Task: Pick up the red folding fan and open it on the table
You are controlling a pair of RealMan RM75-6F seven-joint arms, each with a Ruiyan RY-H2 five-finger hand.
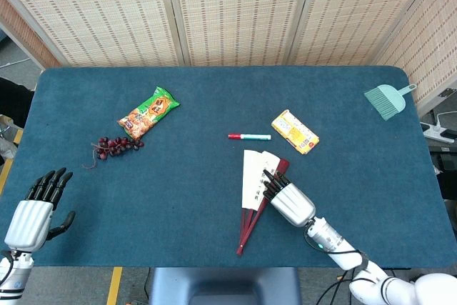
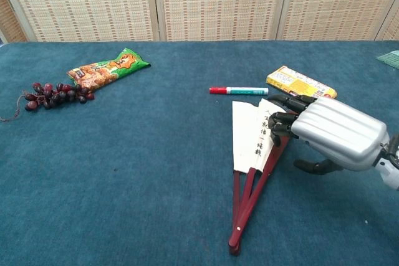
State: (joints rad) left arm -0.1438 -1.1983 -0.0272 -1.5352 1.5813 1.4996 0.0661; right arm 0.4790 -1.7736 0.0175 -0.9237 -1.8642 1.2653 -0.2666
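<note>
So the red folding fan [image 1: 258,192] lay partly spread on the blue table [image 1: 193,183], a bit right of the middle and toward the near edge, with its red ribs running down to a pivot at the near end. The right hand [image 1: 287,198] sat right over the fan's right side, fingers [image 2: 282,119] bent down onto the paper and the red outer guard. Couldn't really tell if it had any grip on the fan or was just touching it.

The left hand [image 1: 34,212] was way off at the near left corner, holding nothing, fingers apart.

Just beyond the fan was a red and green marker [image 1: 249,136], with a yellow packet [image 1: 295,131] to its right, both pretty near the hand. Further left sat grapes [image 1: 114,146] and a snack bag [image 1: 148,113]. A green brush [image 1: 386,98] was at the far right.
</note>
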